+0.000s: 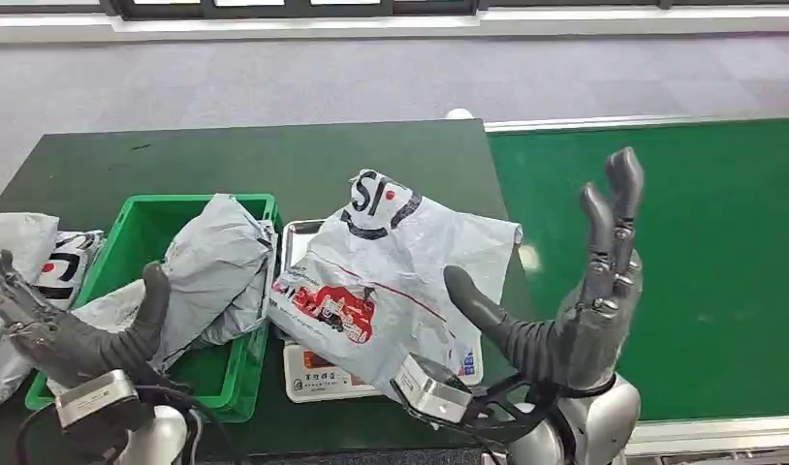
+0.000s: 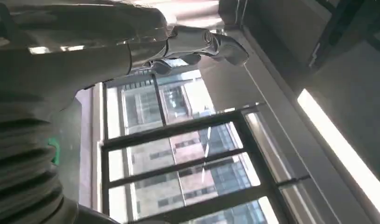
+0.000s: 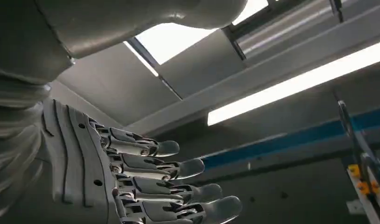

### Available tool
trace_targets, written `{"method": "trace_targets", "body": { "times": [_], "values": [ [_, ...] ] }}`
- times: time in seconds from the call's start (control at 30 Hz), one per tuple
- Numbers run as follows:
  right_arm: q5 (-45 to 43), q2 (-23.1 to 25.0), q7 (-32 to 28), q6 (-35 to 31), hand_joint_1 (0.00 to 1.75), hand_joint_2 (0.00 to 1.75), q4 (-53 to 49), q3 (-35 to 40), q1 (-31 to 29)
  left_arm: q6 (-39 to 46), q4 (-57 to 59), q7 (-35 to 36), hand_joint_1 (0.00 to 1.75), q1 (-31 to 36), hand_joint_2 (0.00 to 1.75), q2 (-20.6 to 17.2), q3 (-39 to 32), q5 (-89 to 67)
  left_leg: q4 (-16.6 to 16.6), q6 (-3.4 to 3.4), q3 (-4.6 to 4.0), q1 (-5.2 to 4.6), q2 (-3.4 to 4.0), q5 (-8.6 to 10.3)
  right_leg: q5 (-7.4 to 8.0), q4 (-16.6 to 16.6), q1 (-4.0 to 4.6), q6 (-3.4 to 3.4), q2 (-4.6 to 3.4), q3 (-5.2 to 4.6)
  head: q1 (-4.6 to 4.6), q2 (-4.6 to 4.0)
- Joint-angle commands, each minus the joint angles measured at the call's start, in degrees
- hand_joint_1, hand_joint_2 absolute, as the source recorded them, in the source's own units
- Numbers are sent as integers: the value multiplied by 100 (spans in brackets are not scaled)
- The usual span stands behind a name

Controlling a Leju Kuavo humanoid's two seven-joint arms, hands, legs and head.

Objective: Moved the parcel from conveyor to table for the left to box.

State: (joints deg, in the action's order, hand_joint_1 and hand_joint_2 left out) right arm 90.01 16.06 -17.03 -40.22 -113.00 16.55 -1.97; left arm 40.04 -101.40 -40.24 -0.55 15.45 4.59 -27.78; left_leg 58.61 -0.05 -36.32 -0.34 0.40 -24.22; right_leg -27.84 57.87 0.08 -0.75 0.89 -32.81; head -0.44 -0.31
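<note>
A white plastic parcel [image 1: 391, 281] with black and red print lies on a small scale [image 1: 313, 373] at the table's middle front. My right hand [image 1: 575, 310] is raised beside it on the conveyor side, upright, fingers close together and holding nothing; the right wrist view shows its fingers [image 3: 151, 182] stretched out against the ceiling. My left hand [image 1: 71, 329] is lifted at the front left, fingers apart and empty, over the near edge of the green box [image 1: 139, 223]. A grey parcel [image 1: 216, 266] lies inside that box.
The green conveyor belt [image 1: 701, 252] runs along the right of the dark green table [image 1: 274, 155]. More grey and white parcels [image 1: 27, 257] are piled left of the box. Grey floor lies beyond the table.
</note>
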Motion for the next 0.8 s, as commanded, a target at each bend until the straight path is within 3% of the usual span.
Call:
{"method": "trace_targets", "body": {
  "times": [0.03,0.17,0.33,0.43,0.8],
  "values": [
    [-1,125,-67,22,0,175,-500,-222,-158,-4,1154,24,0,440,175,98,1209,-88,-4,-3,1,-5,-20,4,-3,-2,-6,7,13,12,0,0],
    [-1,161,-126,22,0,175,-476,-205,-157,-70,2354,24,0,876,175,43,1979,233,-5,-3,4,-4,-47,10,-5,-5,-6,7,39,13,0,0],
    [-1,254,-305,22,0,175,-665,-354,-153,-177,3873,24,0,1419,175,66,2218,466,-7,-3,8,-8,-39,10,-1,-5,-9,11,33,14,0,0],
    [-1,340,-589,22,0,175,-646,-498,-128,-330,4342,24,0,1612,175,122,2263,411,-3,-3,4,-6,-38,9,0,-3,-8,11,30,9,0,0],
    [-1,290,-482,22,0,175,-423,-427,-362,-729,5392,163,0,2073,175,351,1998,104,-2,-6,8,-5,-15,6,6,-2,-7,12,1,16,0,0]
  ]
}}
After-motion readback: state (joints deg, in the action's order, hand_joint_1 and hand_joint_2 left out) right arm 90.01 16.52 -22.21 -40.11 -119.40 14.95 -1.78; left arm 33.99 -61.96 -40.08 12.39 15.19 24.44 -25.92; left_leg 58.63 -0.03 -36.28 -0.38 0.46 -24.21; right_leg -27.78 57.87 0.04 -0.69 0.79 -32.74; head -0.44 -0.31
